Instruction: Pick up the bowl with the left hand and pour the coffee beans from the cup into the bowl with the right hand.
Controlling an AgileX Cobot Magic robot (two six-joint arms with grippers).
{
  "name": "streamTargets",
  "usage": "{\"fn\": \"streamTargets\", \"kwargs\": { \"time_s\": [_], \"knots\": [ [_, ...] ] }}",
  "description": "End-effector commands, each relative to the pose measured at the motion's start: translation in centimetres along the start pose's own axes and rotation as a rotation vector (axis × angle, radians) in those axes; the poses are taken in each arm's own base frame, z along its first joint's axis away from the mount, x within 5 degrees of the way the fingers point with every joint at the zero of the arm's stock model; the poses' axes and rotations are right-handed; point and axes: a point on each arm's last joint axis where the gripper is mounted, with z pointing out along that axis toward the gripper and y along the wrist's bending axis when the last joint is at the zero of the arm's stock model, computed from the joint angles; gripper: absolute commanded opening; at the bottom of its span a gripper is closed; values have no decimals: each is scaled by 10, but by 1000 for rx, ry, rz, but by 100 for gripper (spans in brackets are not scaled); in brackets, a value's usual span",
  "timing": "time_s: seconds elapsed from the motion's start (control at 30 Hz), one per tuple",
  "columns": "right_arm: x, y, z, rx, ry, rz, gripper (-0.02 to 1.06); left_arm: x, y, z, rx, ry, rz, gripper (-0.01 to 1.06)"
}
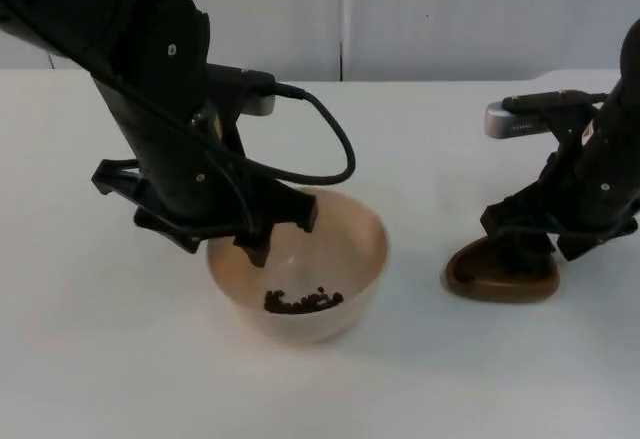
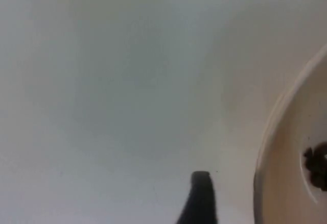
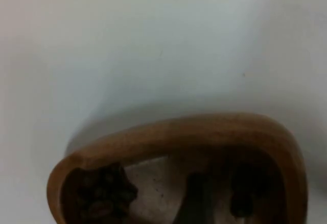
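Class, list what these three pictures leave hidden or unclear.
- Left gripper at the pale tan bowl: part of the rim is hidden by the arm, top view.
- Right gripper covers the brown wooden cup.
- Dark coffee beans: uncountable.

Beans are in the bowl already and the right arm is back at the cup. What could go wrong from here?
The left gripper sits at the bowl rim; jerking away could tip it and spill the coffee beans. The wooden cup under the right gripper appears to keep some beans, which could scatter across the table if nudged.
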Motion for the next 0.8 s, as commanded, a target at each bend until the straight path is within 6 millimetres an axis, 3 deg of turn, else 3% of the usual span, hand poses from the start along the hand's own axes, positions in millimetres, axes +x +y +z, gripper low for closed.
{"fn": "streamTargets", "kwargs": {
  "time_s": [0.0, 0.1, 0.23, 0.4, 0.53, 0.57, 0.7, 0.73, 0.77],
  "knots": [
    [-3, 2, -6, -2, -31, 1, 64, -1, 1, -2, -7, 2, 2, 71],
    [-8, 3, -18, -4, -70, 3, 66, -2, 1, -9, -7, -11, 4, 85],
    [-10, 3, -28, -8, -88, 6, 66, -5, 1, -21, 2, -44, 1, 86],
    [-13, 5, -54, -12, -108, -5, 66, -10, 2, -46, 19, -110, -5, 86],
    [-15, 7, -108, -18, -195, -26, 66, -13, 4, -83, 39, -195, -14, 86],
    [-15, 7, -108, -18, -195, -26, 66, -13, 4, -83, 39, -195, -14, 86],
    [-11, 10, -169, -23, -318, -38, 66, -12, 8, -128, 71, -307, -27, 86],
    [-11, 10, -169, -23, -318, -38, 66, -12, 8, -128, 71, -307, -27, 86],
    [-9, 10, -185, -24, -354, -40, 66, -11, 9, -140, 80, -340, -30, 86]
  ]
}}
